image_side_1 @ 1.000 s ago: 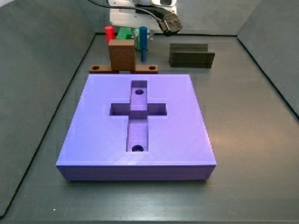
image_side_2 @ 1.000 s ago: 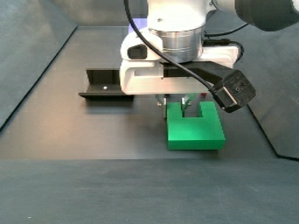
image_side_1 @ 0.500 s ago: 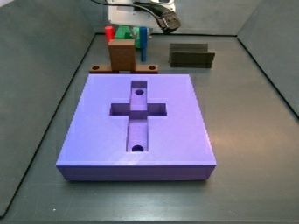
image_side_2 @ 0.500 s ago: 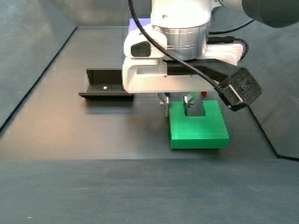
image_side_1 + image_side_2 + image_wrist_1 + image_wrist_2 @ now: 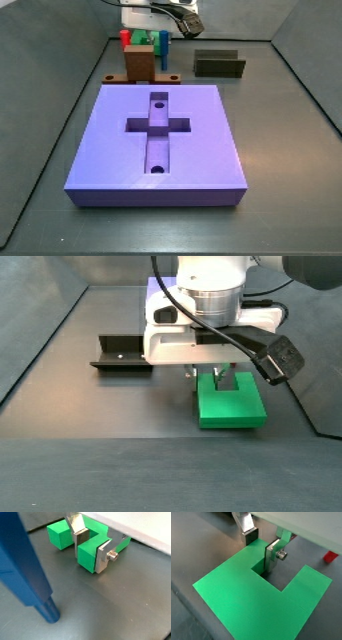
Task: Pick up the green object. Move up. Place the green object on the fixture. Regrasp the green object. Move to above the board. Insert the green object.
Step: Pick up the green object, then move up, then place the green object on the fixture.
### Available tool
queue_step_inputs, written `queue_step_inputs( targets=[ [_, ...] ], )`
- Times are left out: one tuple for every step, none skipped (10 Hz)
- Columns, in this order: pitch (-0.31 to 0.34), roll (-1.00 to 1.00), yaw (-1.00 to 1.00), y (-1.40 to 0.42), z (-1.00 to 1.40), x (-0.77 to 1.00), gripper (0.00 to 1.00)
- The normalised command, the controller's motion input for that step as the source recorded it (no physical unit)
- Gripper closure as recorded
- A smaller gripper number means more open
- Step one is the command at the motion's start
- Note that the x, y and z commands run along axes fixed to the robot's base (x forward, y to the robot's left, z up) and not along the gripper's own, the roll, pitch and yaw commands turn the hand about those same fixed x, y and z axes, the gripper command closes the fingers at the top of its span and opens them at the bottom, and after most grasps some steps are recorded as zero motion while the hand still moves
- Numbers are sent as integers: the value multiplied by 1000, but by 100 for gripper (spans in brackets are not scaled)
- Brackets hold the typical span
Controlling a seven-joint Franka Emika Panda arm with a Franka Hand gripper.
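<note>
The green object (image 5: 230,406) is a bright green U-shaped piece lying flat, low at the grey floor. I cannot tell whether it touches the floor. My gripper (image 5: 214,382) is right above it, shut on one prong. In both wrist views one finger is in the notch and one is on the prong's outer side, around the green object (image 5: 90,554) (image 5: 238,597); the gripper (image 5: 92,551) (image 5: 259,552) pads press the green. The fixture (image 5: 120,353) stands apart beside it. The purple board (image 5: 158,150) with its cross recess lies in front, as a side view shows.
A tan wooden block (image 5: 139,62) with a red peg (image 5: 127,38) and a blue peg (image 5: 163,44) stands behind the board, next to the fixture (image 5: 221,64). The blue peg (image 5: 30,567) looms close in a wrist view. Dark walls enclose the floor.
The gripper and the green object together have shifted a little sideways, away from the fixture. Nothing else has moved.
</note>
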Motion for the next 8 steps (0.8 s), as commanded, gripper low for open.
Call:
queue_step_inputs(
  targets=[
    [0, 0, 0, 0, 0, 0, 100],
    [0, 0, 0, 0, 0, 0, 100],
    [0, 0, 0, 0, 833, 0, 100],
    [13, 4, -6, 34, 813, -22, 100],
    [61, 27, -23, 32, 588, -70, 100],
    [55, 66, -14, 8, 306, -27, 100],
    [3, 0, 0, 0, -14, 0, 100],
    [-11, 0, 0, 0, 0, 0, 100]
  ],
)
